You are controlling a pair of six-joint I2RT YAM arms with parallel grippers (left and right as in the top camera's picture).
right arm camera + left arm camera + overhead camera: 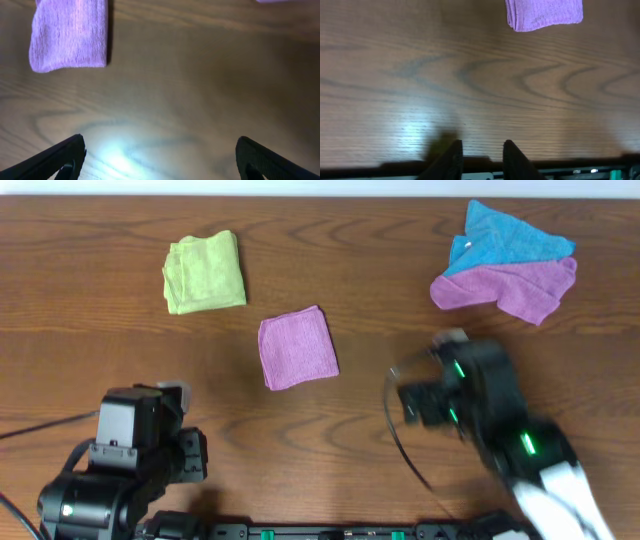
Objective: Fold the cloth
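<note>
Broadly, the brown wood-grain table [330,240] carries everything. Low on it, the left gripper [482,147] has its fingers slightly parted on nothing, and the right gripper [160,150] gapes wide, also empty. A crumpled lavender cloth [520,288] and a crumpled blue cloth [505,235] sit at the table's two o'clock, and a folded light green cloth [205,272] lies at eleven. The square magenta-purple microfibre towel [298,350] rests near the centre as a compact folded square, touched by neither gripper. Its edges look tidy, so folding seems finished. The sound move is to steer both arms away without brushing the layers.
</note>
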